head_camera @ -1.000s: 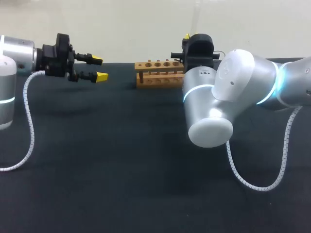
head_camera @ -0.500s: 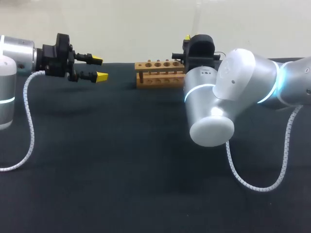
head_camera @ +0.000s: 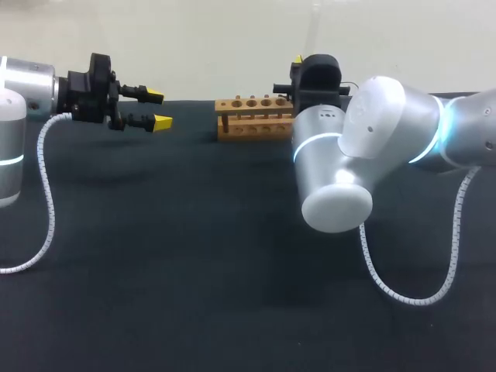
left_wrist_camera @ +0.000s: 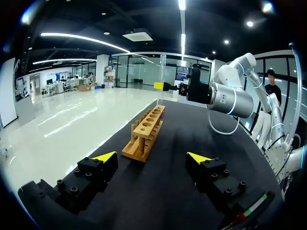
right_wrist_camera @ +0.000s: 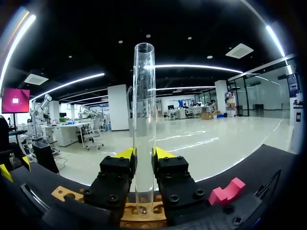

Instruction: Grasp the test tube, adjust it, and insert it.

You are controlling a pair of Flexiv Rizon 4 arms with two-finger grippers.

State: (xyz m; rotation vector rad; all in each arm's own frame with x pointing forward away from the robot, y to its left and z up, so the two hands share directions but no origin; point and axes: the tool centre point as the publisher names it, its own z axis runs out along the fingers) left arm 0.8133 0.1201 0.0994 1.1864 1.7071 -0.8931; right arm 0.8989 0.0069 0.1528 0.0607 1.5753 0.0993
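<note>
At the far edge of the black table surface (head_camera: 194,256), about midway along it: light wooden test tube rack (head_camera: 254,118), long side parallel to that edge, a row of round holes in its top bar.

Right gripper (head_camera: 297,60) is above the right end of the rack, close to the far edge. In the right wrist view, its (right_wrist_camera: 143,154) yellow-tipped fingers are pressed against the clear glass test tube (right_wrist_camera: 143,120) from both sides, clamping it low on its length. The tube is upright, its open mouth well above the fingertips. Its rounded bottom shows against the top of the rack (right_wrist_camera: 64,193); whether it has entered a hole cannot be told.

Left gripper (head_camera: 159,108) is off the surface, near the far left corner and well apart from the rack, fingers pointing toward it. In the left wrist view, its (left_wrist_camera: 151,158) fingers are spread wide with nothing between them, and the rack (left_wrist_camera: 146,134) lies ahead, seen end-on.

A white coiled cable (head_camera: 46,194) hangs from the left arm, and another (head_camera: 403,287) from the right arm.
</note>
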